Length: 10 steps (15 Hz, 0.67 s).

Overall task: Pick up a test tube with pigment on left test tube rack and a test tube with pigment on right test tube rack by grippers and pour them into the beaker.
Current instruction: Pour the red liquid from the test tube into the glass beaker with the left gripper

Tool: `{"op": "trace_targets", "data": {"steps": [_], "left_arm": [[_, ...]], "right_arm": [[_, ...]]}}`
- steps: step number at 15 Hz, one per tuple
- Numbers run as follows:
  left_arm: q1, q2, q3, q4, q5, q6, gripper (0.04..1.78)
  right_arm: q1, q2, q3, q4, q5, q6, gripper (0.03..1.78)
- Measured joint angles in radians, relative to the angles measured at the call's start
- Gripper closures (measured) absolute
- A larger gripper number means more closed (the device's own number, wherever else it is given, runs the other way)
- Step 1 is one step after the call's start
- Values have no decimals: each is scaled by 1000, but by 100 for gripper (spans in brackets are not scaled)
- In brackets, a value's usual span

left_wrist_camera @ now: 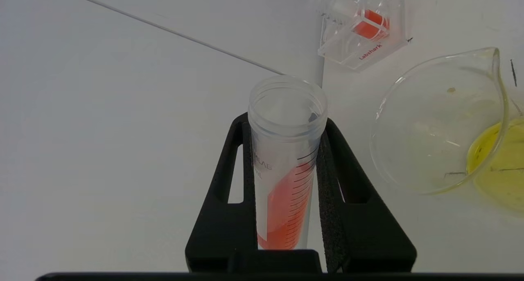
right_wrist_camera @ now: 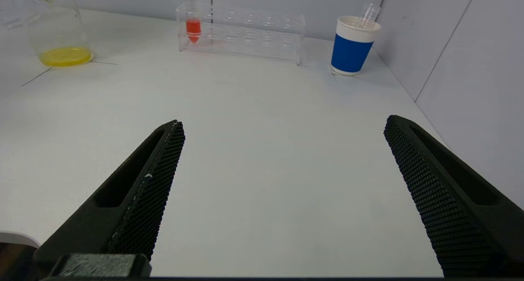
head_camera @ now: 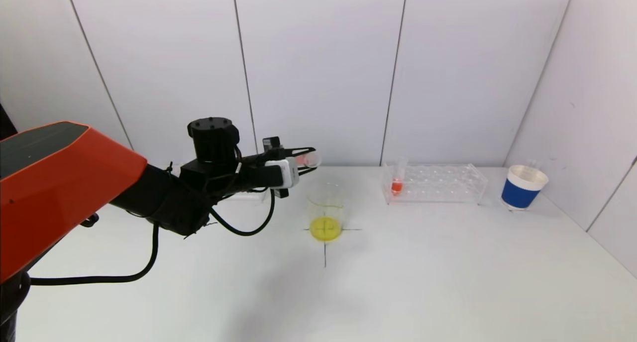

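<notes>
Clear plastic test tube with orange-red liquid sits pinched between the black fingers of the left gripper, tipped on its side up above the table, near the glass beaker holding yellow liquid. Only the left wrist view shows its open mouth and the marks on its side. Only the right wrist view shows the right gripper, spread wide over the white table, well away from the clear rack with another orange-red tube and the blue paper cup.

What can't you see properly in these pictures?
- Left rack: hidden behind the left arm in the head view.
- Bottom of the held tube: hidden behind the gripper's black body in the left wrist view, between the left gripper fingers.
- Inside the blue cup: a clear thing sticks out, too small to name.
- Right gripper: out of the head view, so its place above the table is unclear.
</notes>
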Motion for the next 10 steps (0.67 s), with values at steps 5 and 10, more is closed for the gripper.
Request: {"op": "trace_targets", "data": {"steps": [5, 10], "left_arm": [[10, 71, -81, 5, -2, 40, 138], [16, 113, -141, 22, -2, 114, 138]], "right_arm": [[0, 0, 0, 0, 0, 0, 4], [0, 0, 0, 0, 0, 0, 4]]}}
